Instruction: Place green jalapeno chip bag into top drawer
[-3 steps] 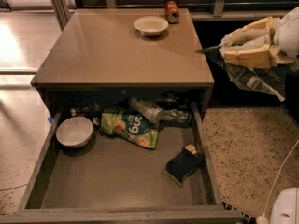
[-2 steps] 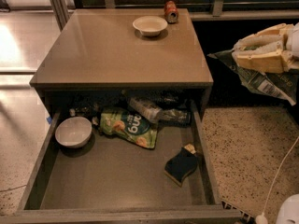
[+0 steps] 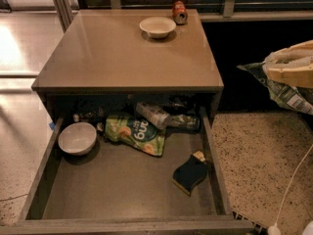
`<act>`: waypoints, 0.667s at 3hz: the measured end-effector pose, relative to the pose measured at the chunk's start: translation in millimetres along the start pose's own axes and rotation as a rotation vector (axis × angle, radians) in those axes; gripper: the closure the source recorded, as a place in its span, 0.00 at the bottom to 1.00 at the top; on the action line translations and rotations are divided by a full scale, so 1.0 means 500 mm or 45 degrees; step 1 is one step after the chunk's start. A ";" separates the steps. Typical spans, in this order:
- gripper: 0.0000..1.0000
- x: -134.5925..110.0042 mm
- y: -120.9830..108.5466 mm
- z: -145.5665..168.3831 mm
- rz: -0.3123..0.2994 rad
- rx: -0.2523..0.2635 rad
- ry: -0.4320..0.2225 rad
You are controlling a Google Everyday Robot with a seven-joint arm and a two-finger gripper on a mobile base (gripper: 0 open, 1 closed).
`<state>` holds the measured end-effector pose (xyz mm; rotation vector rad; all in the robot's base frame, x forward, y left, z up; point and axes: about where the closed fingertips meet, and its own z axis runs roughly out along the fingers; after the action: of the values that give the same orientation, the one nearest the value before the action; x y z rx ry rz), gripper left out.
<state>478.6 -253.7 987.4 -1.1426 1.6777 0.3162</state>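
At the right edge, off to the side of the table and above the speckled floor, my gripper (image 3: 275, 65) is shut on the green jalapeno chip bag (image 3: 282, 94). Its cream fingers (image 3: 293, 75) pinch the bag's upper part, and the dark green and white foil hangs below them. The top drawer (image 3: 43, 180) is pulled fully open under the tabletop, well to the left of and below the gripper. Its flat grey floor shows in the front half.
Inside the drawer lie a white bowl (image 3: 77, 138) at the left, a bright green pouch (image 3: 134, 133), a silver can (image 3: 153, 114), a dark bottle (image 3: 185, 123) and a black-and-yellow sponge (image 3: 190, 173). On the tabletop (image 3: 112, 58) stand a white bowl (image 3: 157, 26) and a red can (image 3: 179, 12). A white cable (image 3: 293, 180) runs across the floor.
My gripper has carried the chip bag to the right and slightly down, farther from the table's edge. Nothing in the drawer or on the table has moved.
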 end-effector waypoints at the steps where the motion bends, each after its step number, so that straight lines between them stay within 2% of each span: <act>1: 1.00 0.001 0.026 0.037 -0.018 -0.061 -0.015; 2: 1.00 -0.001 0.045 0.059 -0.032 -0.102 -0.033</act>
<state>478.0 -222.1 968.1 -1.2129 1.6398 0.3840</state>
